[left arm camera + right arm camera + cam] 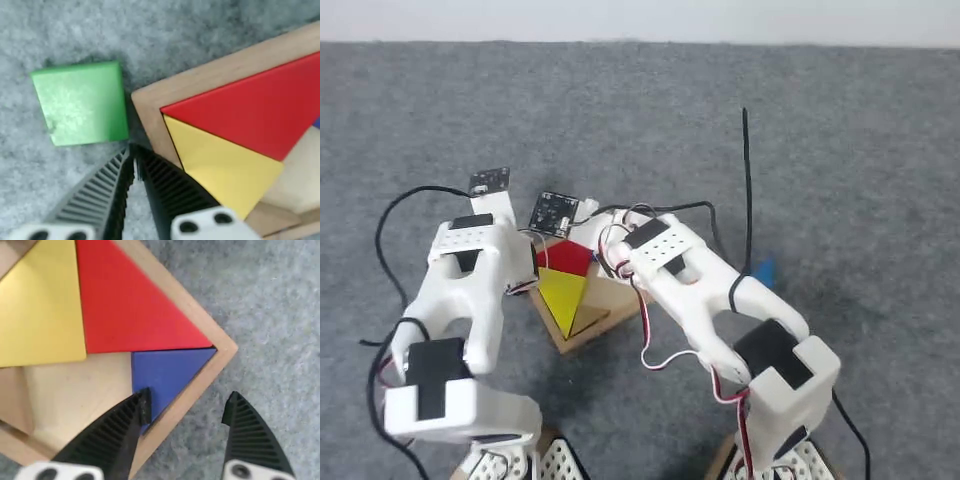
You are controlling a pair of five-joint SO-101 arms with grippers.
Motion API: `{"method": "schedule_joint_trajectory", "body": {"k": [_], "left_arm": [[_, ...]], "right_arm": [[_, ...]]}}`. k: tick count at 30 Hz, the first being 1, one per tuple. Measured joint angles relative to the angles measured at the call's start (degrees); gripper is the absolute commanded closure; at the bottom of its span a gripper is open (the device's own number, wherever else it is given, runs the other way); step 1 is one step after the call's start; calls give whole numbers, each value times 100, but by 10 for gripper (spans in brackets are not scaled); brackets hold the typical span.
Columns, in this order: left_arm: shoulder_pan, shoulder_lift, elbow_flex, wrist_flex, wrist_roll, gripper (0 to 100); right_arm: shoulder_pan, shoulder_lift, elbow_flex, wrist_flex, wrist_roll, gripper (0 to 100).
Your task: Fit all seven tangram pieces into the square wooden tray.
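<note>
Left wrist view looks down on a green square (pixel 80 102) lying flat on the grey carpet (pixel 200 30), just beside one corner of the wooden tray (pixel 150 107) but not touching it. Inside the tray sit a red triangle (pixel 250 110) and a yellow triangle (pixel 220 165), side by side. The green square looks hard, thin and light, like painted wood, so I think it will not bend or break, but its smooth sides could slip. The best place to take hold looks like two straight sides across from each other, pinched low down near the carpet. The left gripper (pixel 134 162) hangs just beside the square with its two fingers pressed together and nothing between them, so it would have to open first. In the right wrist view a small blue triangle (pixel 167 372) sits in a tray corner, touching the red one, with bare wood next to it. The right gripper (pixel 189 400) has its fingers spread wide and holds nothing; one finger is over the blue triangle and the other is out past the tray's edge, over the carpet. From the high view, both arms bend forward and point down at the tray, the left arm (pixel 470 290) at one side and the right arm (pixel 690 280) at the other.
</note>
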Motion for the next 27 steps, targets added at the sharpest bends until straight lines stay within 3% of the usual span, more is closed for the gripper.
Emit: {"method": "schedule_joint_trajectory", "body": {"k": [27], "left_arm": [[-9, 9, -9, 9, 9, 967]], "right_arm": [[-510, -862, -9, 1486, -659, 744]]}}
